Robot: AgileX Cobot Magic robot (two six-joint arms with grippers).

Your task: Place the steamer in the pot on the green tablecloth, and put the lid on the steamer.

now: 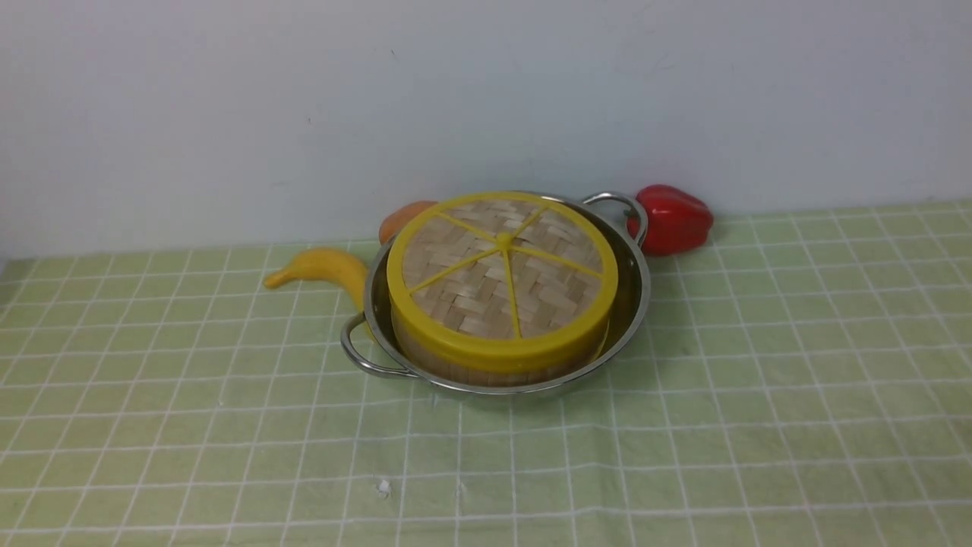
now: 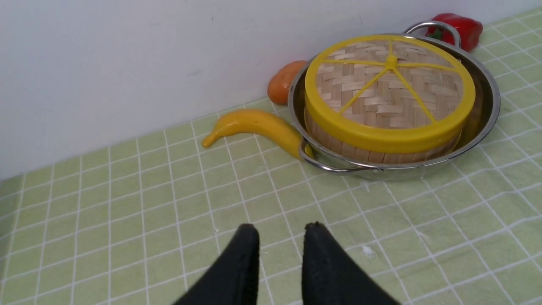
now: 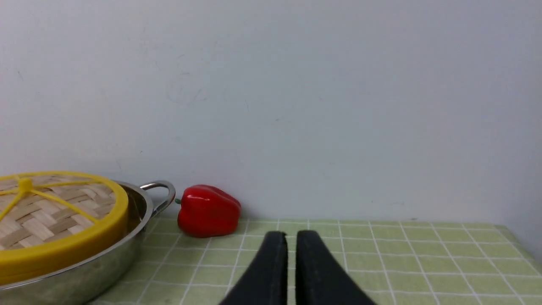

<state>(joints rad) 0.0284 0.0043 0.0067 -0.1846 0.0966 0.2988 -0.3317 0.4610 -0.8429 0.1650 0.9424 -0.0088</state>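
Note:
The steel pot (image 1: 634, 296) stands on the green tablecloth (image 1: 683, 456) near the back wall. The bamboo steamer (image 1: 486, 372) sits inside it; only its slatted side wall shows. The woven lid (image 1: 501, 273) with yellow rim and spokes lies flat on top of the steamer, hiding its contents. Neither gripper shows in the front view. My left gripper (image 2: 281, 228) hovers over bare cloth in front of the pot (image 2: 487, 110), jaws apart and empty. My right gripper (image 3: 292, 234) is over cloth to the right of the pot (image 3: 106, 262), jaws nearly together and empty.
A yellow banana (image 1: 326, 270) lies against the pot's left side by its handle. An orange fruit (image 1: 402, 216) sits behind the pot. A red bell pepper (image 1: 672, 219) sits by the right handle at the wall. The white wall is close behind.

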